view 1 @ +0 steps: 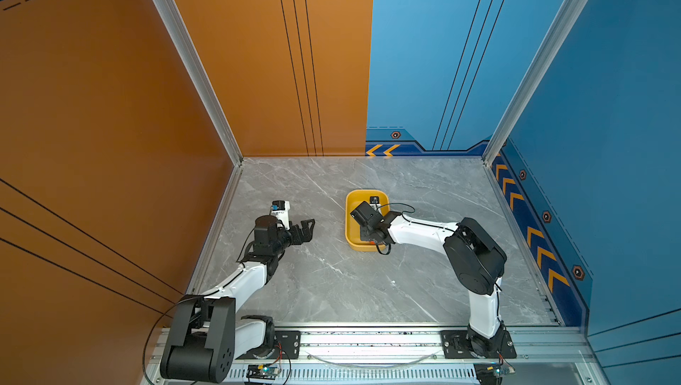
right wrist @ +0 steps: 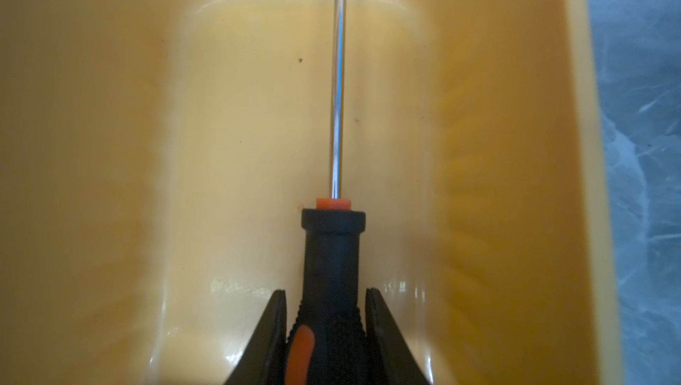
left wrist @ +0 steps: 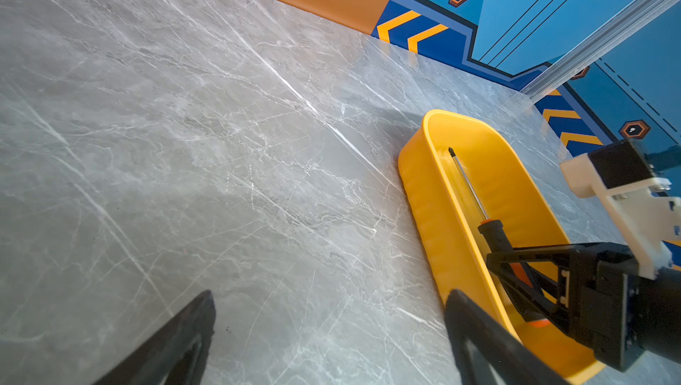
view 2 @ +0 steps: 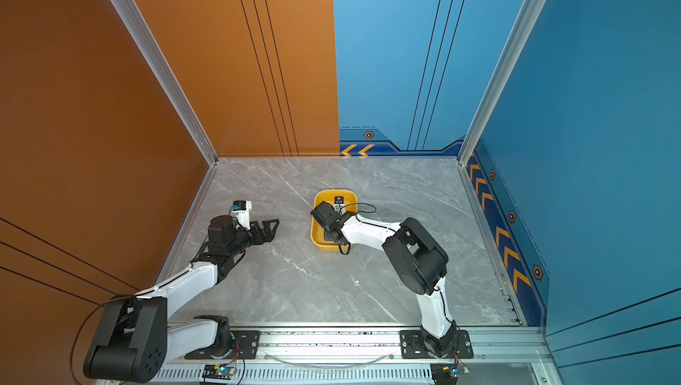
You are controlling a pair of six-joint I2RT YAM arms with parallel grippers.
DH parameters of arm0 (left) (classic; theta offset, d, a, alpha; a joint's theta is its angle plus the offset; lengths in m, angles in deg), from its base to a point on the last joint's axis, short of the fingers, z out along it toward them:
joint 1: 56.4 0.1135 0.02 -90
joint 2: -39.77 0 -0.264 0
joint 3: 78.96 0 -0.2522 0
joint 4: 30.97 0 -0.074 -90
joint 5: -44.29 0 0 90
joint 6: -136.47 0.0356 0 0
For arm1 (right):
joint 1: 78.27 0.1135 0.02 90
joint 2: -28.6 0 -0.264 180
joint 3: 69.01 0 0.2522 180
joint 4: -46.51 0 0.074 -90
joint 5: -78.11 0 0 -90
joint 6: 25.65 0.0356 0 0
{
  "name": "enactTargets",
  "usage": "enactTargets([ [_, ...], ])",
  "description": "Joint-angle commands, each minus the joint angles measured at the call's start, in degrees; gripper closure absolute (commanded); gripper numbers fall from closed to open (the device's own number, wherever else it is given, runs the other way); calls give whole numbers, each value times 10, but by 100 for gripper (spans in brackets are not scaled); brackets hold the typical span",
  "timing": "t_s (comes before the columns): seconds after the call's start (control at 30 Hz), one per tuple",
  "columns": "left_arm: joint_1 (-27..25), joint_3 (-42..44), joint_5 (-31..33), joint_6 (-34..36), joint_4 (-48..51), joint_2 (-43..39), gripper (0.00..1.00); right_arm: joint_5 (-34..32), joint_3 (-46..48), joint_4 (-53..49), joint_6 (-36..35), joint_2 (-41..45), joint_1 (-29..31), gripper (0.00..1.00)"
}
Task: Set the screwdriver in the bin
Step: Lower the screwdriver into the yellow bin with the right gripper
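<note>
Yellow bin: mid-table, only the tool inside
Screwdriver: low within the bin walls, tip towards the far end
Right gripper: jaws clamped on the black handle, not yet released
Left gripper: jaws apart, empty, well apart from the bin
Remaining: let go, lift clear, I'd say
Marble tabletop: nothing blocking the way out

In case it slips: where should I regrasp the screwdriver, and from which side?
Take the screwdriver by its thick, textured black handle, where the right hand holds it, from above, jaws across its width; the shaft is thin and slick, and the bin walls likely block a sideways approach.
</note>
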Motion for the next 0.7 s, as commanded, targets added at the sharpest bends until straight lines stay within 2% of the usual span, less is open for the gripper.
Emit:
enactTargets([
  [0.0, -2, -15, -17, 6, 6, 2, 2, -1, -18, -15, 10, -8, 2, 93],
  [0.23, -2, -14, -17, 6, 6, 4, 2, 1, -21, -17, 8, -9, 2, 86],
  [0.5, -2, -15, -17, 6, 6, 3, 2, -1, -21, -17, 9, -9, 2, 67],
  [0.67, -2, -15, -17, 6, 6, 4, 2, -1, -21, -17, 8, -3, 0, 62],
])
